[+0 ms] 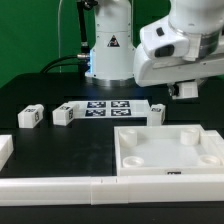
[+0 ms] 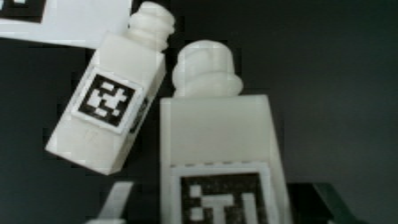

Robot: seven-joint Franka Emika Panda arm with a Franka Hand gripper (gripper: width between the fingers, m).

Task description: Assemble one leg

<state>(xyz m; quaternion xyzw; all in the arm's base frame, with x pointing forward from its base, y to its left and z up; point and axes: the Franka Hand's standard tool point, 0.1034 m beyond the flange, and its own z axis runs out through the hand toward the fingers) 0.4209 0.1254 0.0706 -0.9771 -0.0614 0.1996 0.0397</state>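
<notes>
1. Gripper (image 1: pixel 185 90) is partly closed and looks clamped on 1 leg (image 2: pixel 214 140). It's held off the table at the exterior view's right, with the peg end pointing away from the fingers.
2. A spare leg (image 2: pixel 112 100) lies tilted close alongside, so steer clear of it.
3. The panel (image 1: pixel 165 150) sits nearer. I'd square the peg over 1 corner socket, then lower slowly.
4. No readable writing, only black-and-white square tags.

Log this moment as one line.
gripper: shut on leg | another leg: on table beside marker board | panel: no leg fitted
</notes>
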